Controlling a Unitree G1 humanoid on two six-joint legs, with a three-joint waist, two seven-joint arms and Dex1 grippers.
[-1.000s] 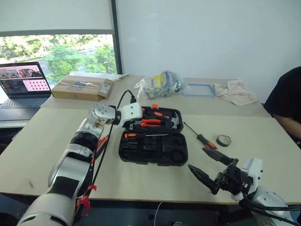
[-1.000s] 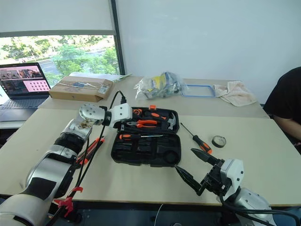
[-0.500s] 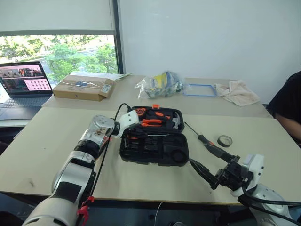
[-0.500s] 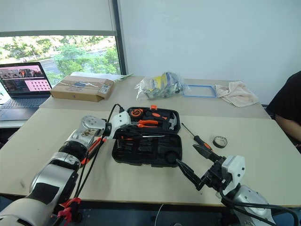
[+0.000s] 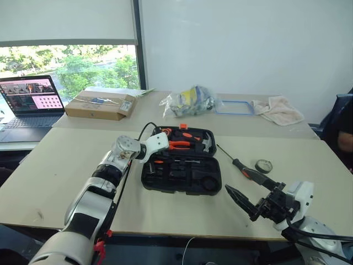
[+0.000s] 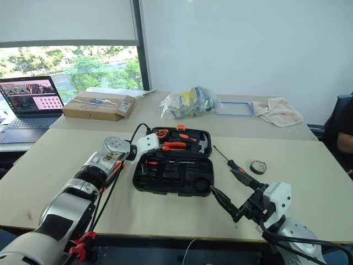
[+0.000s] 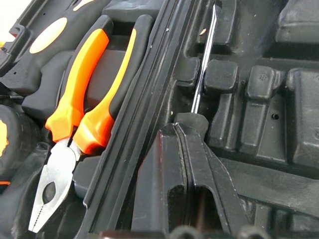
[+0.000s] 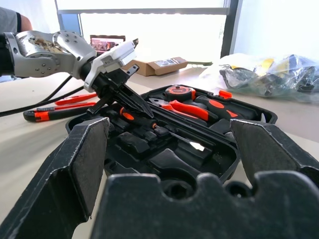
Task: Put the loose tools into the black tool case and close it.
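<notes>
We find the left pincer (image 5: 160, 154) clenched, its tip pressing down on the screwdriver (image 7: 203, 74) seated in a slot of the black tool case (image 5: 182, 178) at the centre of the frame; whether it grips the handle or only pushes on it we cannot tell. That screwdriver's shaft runs across the case, just in front of the hinge ridge, with the pliers (image 7: 79, 119) on the far side of it. At the case's left edge a utility knife (image 8: 47, 115) lies on the worktop (image 5: 49, 165). Right of the case a loose screwdriver (image 5: 238, 163) slants from upper left to lower right, the tape roll (image 5: 263, 165) just beyond. Our right pincer (image 5: 249, 194), spread wide and empty at lower right, is clearly the nearer arm, with the handle lying up and to the right of its lower tip
</notes>
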